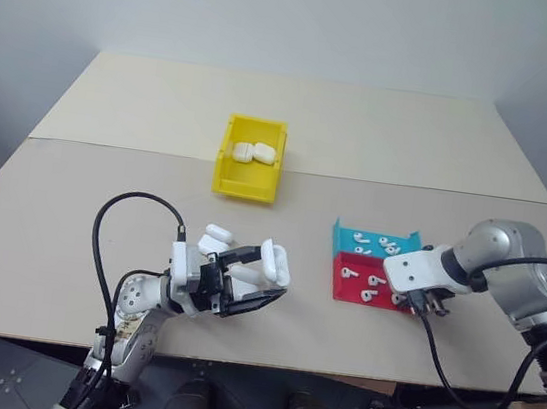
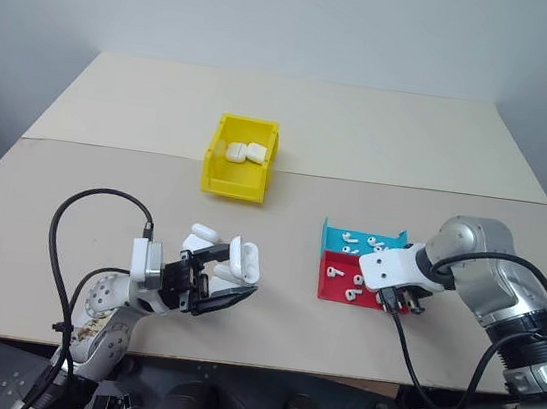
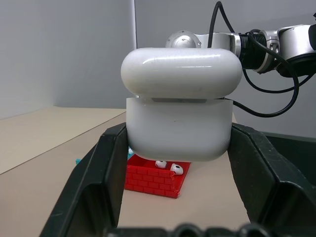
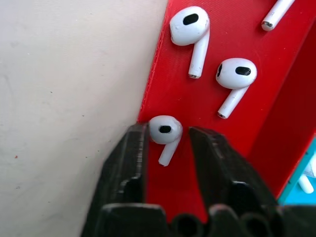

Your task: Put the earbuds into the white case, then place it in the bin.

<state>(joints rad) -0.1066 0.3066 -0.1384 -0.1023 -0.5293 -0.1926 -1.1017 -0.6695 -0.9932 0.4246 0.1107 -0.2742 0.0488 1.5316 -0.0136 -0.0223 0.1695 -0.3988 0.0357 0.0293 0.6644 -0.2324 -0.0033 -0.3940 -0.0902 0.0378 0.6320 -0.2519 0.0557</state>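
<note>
On a beige table [image 1: 67, 238], the left gripper [image 1: 261, 282] is clenched on a white case [image 1: 275, 262], one black finger on each flank. The case stands upright between the fingers, its long axis level from finger to finger and its hinged lid wide open, tipped back toward the gripper — the hinge shows below the lid in the left wrist view. More white cases [image 1: 217, 237] lie on the table just behind that gripper.

Over at the right, the right gripper [image 1: 428, 302] points steeply down into the red tray [image 1: 345, 287]. Its fingers [image 4: 129, 163] straddle one earbud [image 4: 165, 133] lying at the tray's edge, with slim gaps on both sides, so nothing is pinched — the jaws stand part-closed around it. That earbud's stem runs back toward the wrist, head away from it. Three further earbuds [image 4: 190, 30] lie deeper in the red tray, stems roughly parallel.

A blue tray [image 1: 342, 238] touching the red one holds more earbuds. Farther back sits the yellow bin [image 1: 246, 186], its long axis running away from the robot, with two cases [image 1: 253, 151] near its far end.
</note>
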